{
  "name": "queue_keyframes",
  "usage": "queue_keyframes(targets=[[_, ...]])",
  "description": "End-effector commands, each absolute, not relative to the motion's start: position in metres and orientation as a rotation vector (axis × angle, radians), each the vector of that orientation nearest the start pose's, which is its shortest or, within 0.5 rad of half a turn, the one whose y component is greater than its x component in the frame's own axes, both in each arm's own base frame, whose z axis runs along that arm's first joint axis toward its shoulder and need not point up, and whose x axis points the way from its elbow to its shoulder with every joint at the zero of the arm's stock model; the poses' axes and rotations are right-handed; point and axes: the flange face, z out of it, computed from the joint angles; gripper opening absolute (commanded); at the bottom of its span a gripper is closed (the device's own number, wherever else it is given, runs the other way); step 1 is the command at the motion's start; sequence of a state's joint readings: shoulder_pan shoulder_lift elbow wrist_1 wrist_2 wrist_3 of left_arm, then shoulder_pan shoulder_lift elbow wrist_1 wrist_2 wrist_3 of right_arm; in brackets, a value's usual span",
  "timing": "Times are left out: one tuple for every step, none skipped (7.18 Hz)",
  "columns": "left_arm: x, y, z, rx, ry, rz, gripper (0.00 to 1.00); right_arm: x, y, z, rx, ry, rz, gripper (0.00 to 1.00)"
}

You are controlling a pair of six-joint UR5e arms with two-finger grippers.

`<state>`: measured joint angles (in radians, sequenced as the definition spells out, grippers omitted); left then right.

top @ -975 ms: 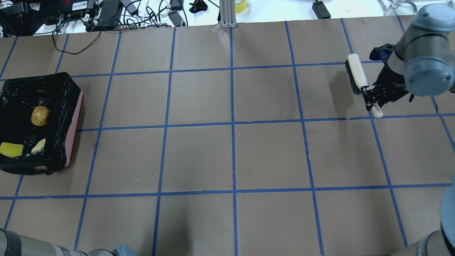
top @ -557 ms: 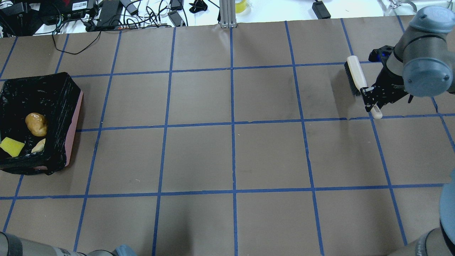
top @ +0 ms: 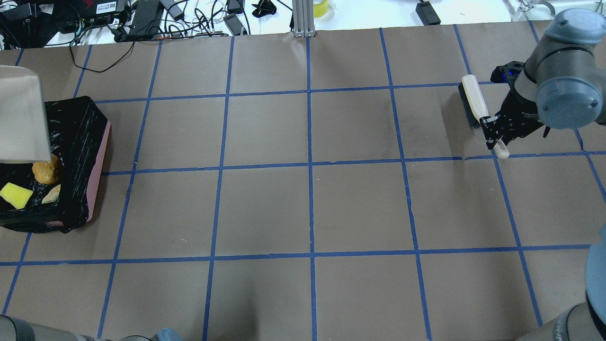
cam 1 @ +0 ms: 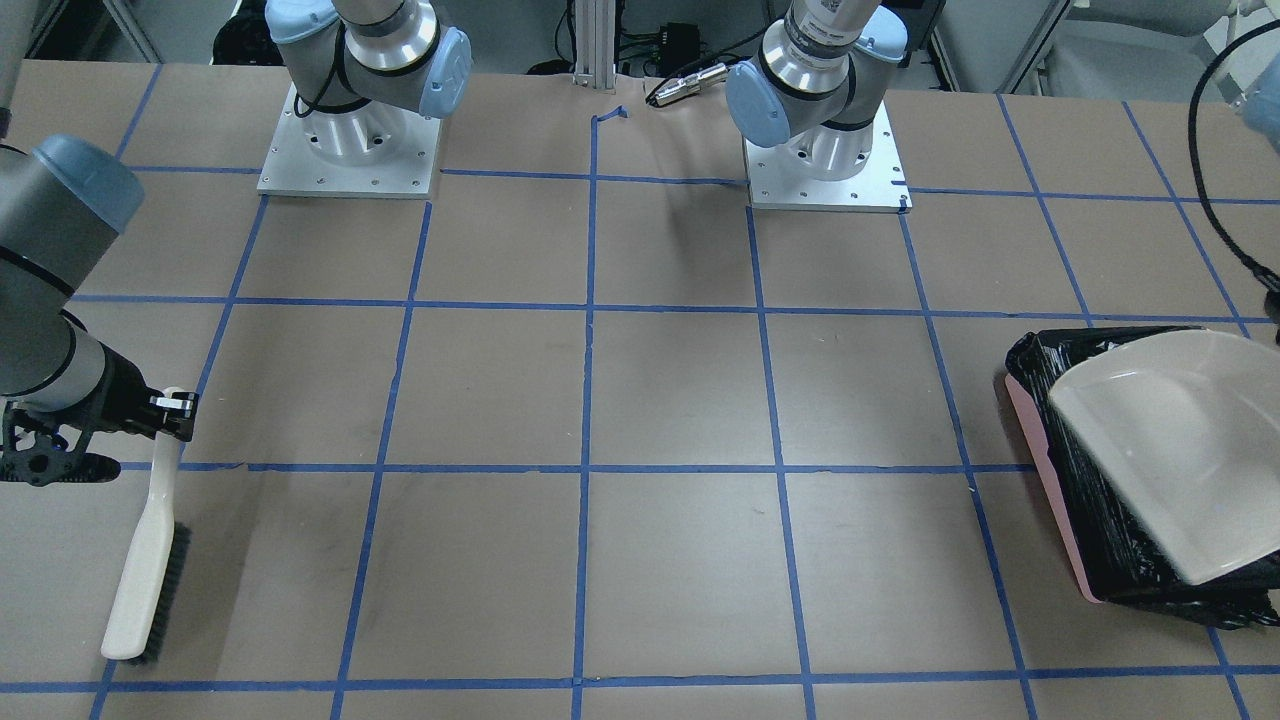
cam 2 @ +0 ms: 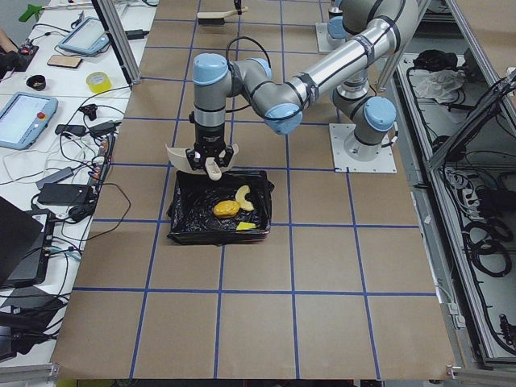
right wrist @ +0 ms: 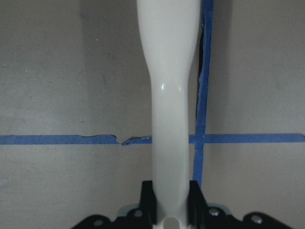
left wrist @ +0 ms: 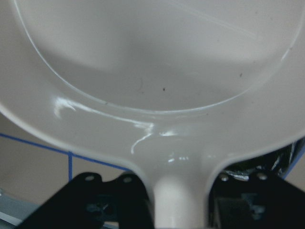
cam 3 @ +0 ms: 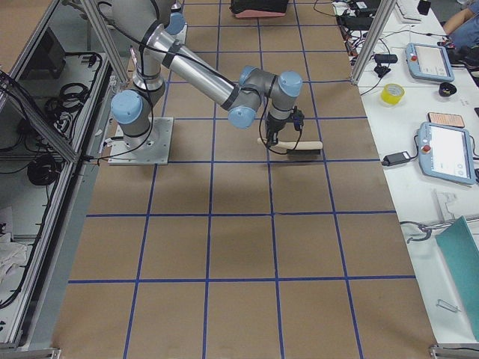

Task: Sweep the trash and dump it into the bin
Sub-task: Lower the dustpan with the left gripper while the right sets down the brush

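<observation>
legible text: none | white sticker (top: pixel 105 7) on the black box at the table's far edge: print too small to read | white label (cam 1: pixel 833 10) on the left arm's lower joint: blurred, unreadable | tablet screen (cam 3: pixel 447 152) on the side bench: lit, no characters legible

dustpan (top: pixel 21 113) partly over bin (top: pixel 100 156) mouth, broad table (top: pixel 307 208) between bin and brush (top: pixel 473 100)

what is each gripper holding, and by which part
The left gripper holds the beige plastic dustpan by its handle; the right gripper holds the cream-backed, dark-bristled hand brush near its handle's end.
</observation>
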<state>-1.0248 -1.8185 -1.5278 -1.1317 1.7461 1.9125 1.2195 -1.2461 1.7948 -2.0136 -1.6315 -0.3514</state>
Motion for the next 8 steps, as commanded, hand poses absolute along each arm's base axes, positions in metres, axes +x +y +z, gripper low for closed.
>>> queue_keyframes(targets=[[0.118, -0.613, 0.395, 1.958, 2.228, -0.027, 0.0, -0.073, -0.568, 0.251, 0.009, 3.156, 0.195, 0.34], [0.099, -0.624, 0.371, 2.043, 2.249, -0.111, 0.0, -0.073, -0.568, 0.252, 0.019, 3.158, 0.19, 0.42], [0.077, -0.631, 0.341, 2.129, 2.268, -0.112, 0.0, -0.073, -0.568, 0.252, 0.019, 3.156, 0.189, 0.48], [0.04, -0.64, 0.323, 2.206, 2.225, -0.1, 0.0, -0.073, -0.568, 0.252, 0.019, 3.156, 0.191, 0.51], [0.024, -0.652, 0.301, 2.237, 2.215, -0.088, 0.0, -0.073, -0.568, 0.251, 0.019, 3.155, 0.196, 0.54], [0.025, -0.666, 0.287, 2.228, 2.187, -0.113, 0.0, -0.072, -0.568, 0.251, 0.019, 3.155, 0.196, 0.55], [0.016, -0.671, 0.269, 2.262, 2.176, -0.096, 0.0, -0.073, -0.568, 0.254, 0.019, 3.156, 0.192, 0.62], [0.016, -0.674, 0.254, 2.277, 2.183, -0.08, 0.0, -0.072, -0.568, 0.261, 0.02, 3.16, 0.173, 0.84]])
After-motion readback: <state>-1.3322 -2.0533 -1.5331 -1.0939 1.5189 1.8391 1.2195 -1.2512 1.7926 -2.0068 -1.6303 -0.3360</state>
